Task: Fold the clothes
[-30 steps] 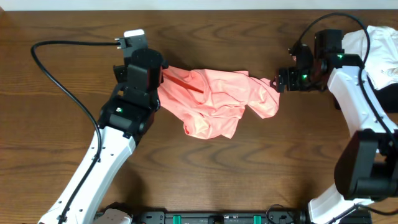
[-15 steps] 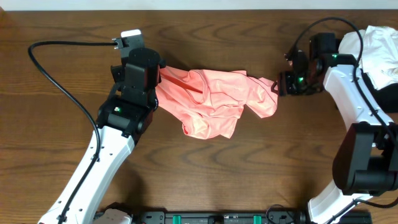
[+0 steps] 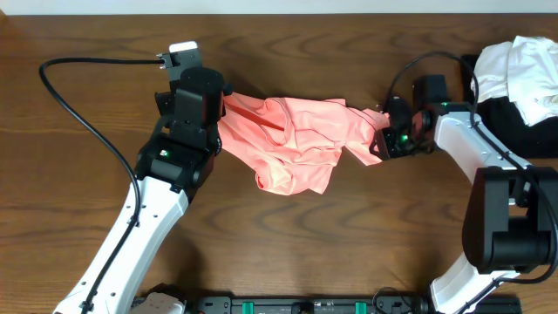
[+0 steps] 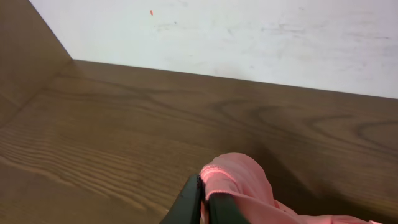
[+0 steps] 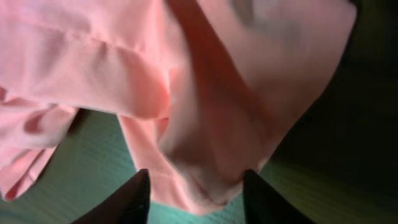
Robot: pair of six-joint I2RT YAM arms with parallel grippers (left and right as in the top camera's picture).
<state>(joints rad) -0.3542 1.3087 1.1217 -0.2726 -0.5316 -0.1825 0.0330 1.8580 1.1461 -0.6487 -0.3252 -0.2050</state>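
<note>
Right claw [image 3: 382, 139] shifted toward 9 o'clock onto shirt [image 3: 301, 139], jaws parted astride fabric; left claw [image 3: 221, 109] clenching shirt's 9 o'clock end.

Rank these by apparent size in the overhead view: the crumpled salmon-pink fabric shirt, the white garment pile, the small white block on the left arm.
1. crumpled salmon-pink fabric shirt
2. white garment pile, partly cut off at the frame edge
3. small white block, clearly smallest

shirt [image 3: 301, 139] between left claw [image 4: 204, 200] and right claw [image 3: 382, 139], garments [image 3: 523, 63] rightmost
</note>
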